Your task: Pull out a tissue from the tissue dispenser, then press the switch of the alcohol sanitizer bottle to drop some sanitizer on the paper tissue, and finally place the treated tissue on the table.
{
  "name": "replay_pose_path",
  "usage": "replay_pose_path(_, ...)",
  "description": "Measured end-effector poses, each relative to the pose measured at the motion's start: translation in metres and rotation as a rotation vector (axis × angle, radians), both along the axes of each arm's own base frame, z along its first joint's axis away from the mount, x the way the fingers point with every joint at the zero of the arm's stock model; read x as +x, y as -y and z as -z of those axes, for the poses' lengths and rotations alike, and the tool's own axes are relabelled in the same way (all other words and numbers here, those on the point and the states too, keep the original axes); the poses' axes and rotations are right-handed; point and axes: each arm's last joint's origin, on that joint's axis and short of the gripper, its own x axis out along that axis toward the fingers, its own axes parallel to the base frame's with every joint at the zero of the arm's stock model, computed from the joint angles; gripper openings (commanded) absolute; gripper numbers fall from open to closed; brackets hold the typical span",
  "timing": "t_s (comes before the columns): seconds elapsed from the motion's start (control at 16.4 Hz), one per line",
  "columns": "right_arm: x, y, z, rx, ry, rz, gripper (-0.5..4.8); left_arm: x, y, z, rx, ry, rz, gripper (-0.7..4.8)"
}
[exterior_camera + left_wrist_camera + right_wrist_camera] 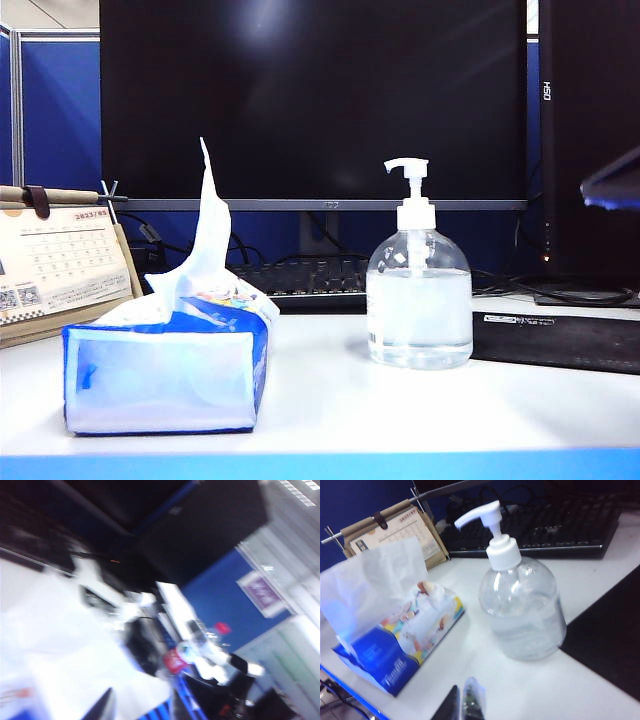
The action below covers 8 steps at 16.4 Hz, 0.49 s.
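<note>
Standing up from the tissue dispenser (165, 375) at the lower left of the exterior view, the tissue (208, 235) is not yet pulled out. The alcohol sanitizer bottle (418, 305) waits right of centre on the table (330, 400), its switch (408, 172) untouched, so I judge every step remains. The left gripper (107, 707) appears only as a blurred dark tip, and the right gripper (462, 702) shows only its fingertips near the bottle; the left one is part open and the right one nearly closed.
</note>
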Motion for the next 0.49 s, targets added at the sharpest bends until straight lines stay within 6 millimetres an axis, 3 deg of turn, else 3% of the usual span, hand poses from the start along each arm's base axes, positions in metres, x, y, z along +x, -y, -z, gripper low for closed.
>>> replay_pose_path(0.18, -0.002, 0.001, -0.022, 0.05, 0.069, -0.001, 0.56, -0.001, 0.018, 0.0, -0.028, -0.069, 0.044, 1.63)
replay_pose_path(0.24, -0.003, 0.002, -0.031, 0.068, 0.097, 0.003, 0.55, 0.0, 0.024, 0.003, -0.021, -0.106, 0.06, 1.89)
replay_pose_path(0.37, -0.006, 0.005, -0.049, 0.107, 0.154, 0.027, 0.55, 0.004, 0.042, 0.006, 0.031, -0.173, 0.076, 1.89)
replay_pose_path(0.49, -0.006, 0.006, -0.053, 0.117, 0.173, 0.049, 0.55, 0.01, 0.055, -0.006, 0.119, -0.172, 0.074, 1.89)
